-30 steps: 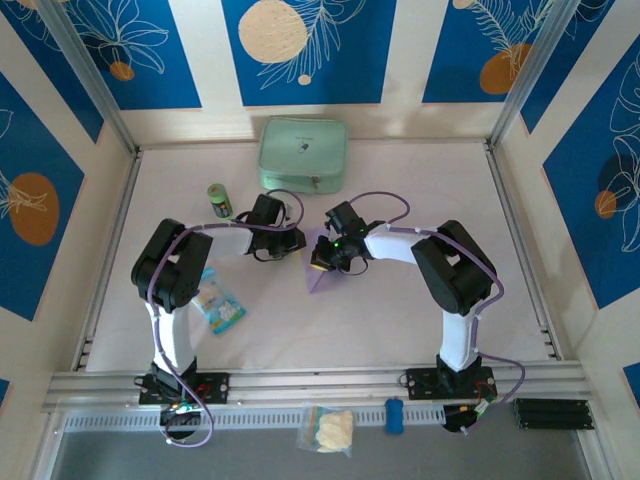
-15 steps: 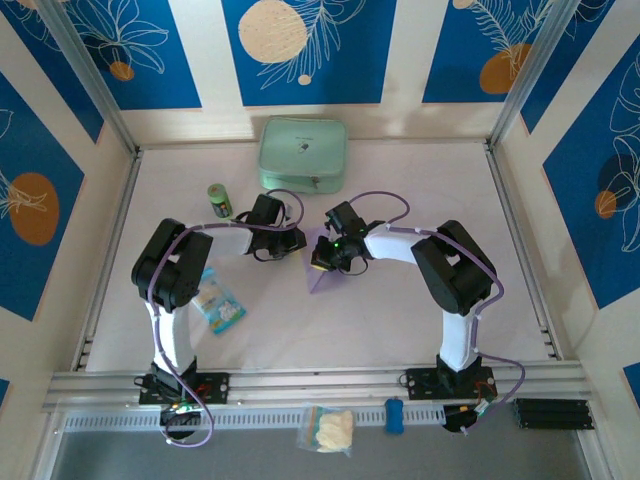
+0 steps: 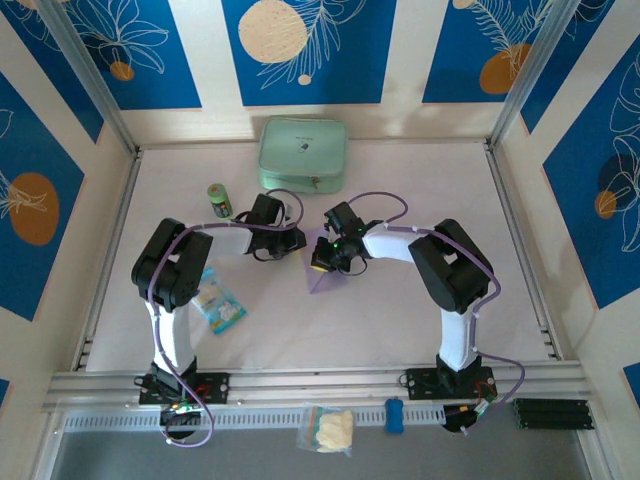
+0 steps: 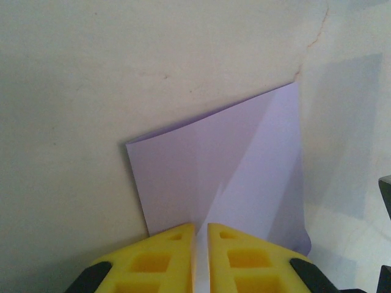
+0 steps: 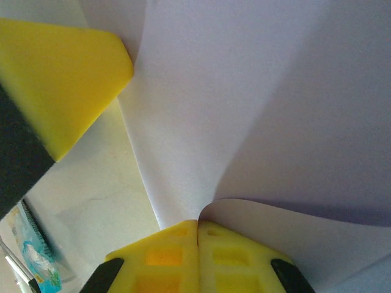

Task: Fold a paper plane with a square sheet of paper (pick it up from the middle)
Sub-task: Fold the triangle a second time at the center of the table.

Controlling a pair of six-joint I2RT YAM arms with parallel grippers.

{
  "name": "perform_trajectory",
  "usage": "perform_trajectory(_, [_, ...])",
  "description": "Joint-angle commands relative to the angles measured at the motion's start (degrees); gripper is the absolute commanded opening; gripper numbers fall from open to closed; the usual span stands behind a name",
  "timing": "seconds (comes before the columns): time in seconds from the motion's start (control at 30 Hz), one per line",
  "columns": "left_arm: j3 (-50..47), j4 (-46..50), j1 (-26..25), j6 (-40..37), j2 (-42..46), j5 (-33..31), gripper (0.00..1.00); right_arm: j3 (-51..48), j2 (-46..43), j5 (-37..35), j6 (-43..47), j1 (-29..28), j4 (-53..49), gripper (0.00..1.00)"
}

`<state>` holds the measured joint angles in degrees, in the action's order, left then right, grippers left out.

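The sheet of paper (image 4: 232,165) sits near the middle of the table (image 3: 400,330), between the two arms, already creased along a diagonal and partly folded over itself. The left gripper (image 4: 200,229) is closed on one edge of it, with a thin strip of lavender showing between its yellow fingers. The right gripper (image 5: 197,226) is pinched tight on another part, where the paper curls up in a soft loop just beside the fingertips.

The main risk is a tear. With both grippers clamped on one thin sheet, any move that draws the arms apart would load the paper between them, and it would likely rip at a pinch point or along the existing crease. If the arms close in instead, the loop by the right gripper could collapse into a stray crease that spoils the plane's lines. The left gripper's hold is at the very edge, so a sideways tug could let the sheet slip free and skew the fold.
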<state>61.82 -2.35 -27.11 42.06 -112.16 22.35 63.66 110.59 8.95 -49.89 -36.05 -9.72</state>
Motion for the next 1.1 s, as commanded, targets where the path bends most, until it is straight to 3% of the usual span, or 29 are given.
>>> perform_trajectory(0.0, [-1.0,0.9,0.2,0.0,-2.1,0.4,0.15,1.3,0.9,-0.1,0.7,-0.4,-1.8,0.00])
perform_trajectory(1.07, [-0.7,1.2,0.2,-0.1,-2.3,0.0,0.15,0.2,-1.8,-2.2,0.9,-0.9,-2.9,0.00])
